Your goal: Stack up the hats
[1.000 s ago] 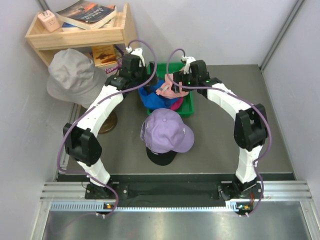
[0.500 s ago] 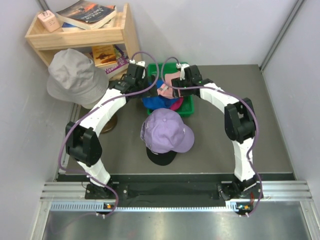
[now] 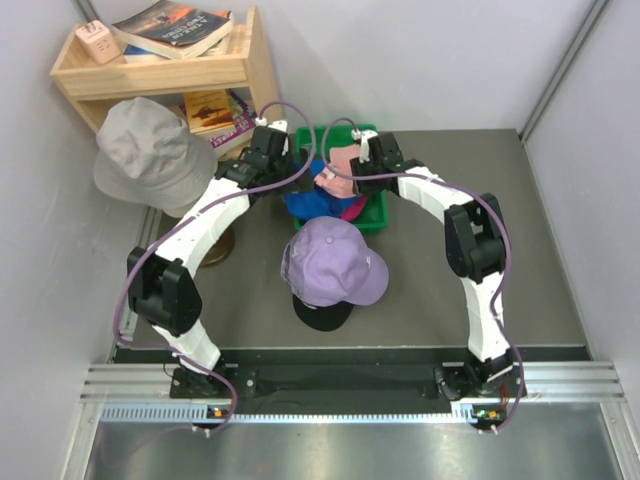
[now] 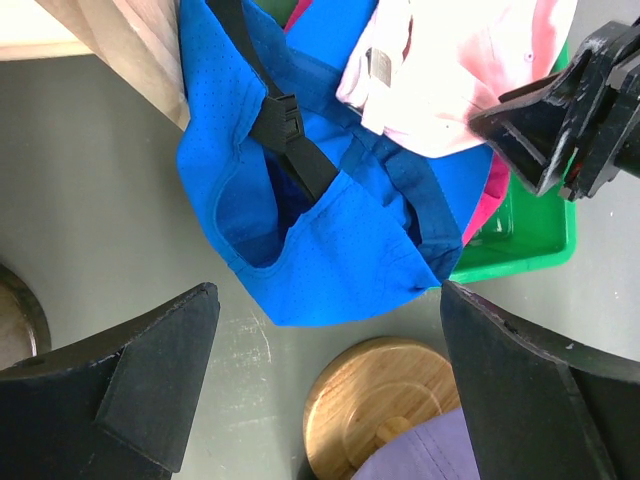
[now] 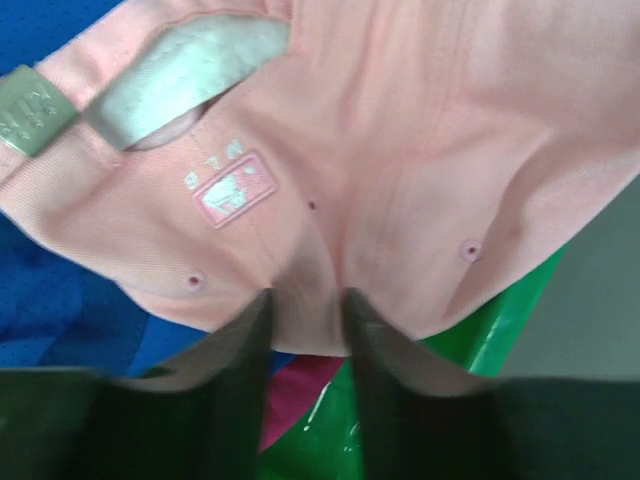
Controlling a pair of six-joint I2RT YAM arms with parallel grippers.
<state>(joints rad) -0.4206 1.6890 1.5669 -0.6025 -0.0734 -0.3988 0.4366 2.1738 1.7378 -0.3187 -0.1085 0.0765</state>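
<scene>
The lavender hat (image 3: 335, 262) sits on the black hat (image 3: 322, 315), both on a stand with a round wooden base (image 4: 385, 395). In the green tray (image 3: 375, 215) lie the pink hat (image 5: 380, 150), the bright blue hat (image 4: 320, 220) and a magenta hat (image 5: 295, 395). My right gripper (image 5: 308, 300) pinches a fold of the pink hat at its near edge. Wide open, my left gripper (image 4: 325, 290) hovers over the blue hat's edge and holds nothing.
A wooden shelf (image 3: 160, 60) with books stands at the back left. In front of it a grey bucket hat (image 3: 150, 150) rests on its own stand. Walls close in on the left, back and right.
My right gripper has reached further into the tray onto the pink hat, and its jaws have narrowed on the fabric. The left arm has shifted a little down and sideways.
</scene>
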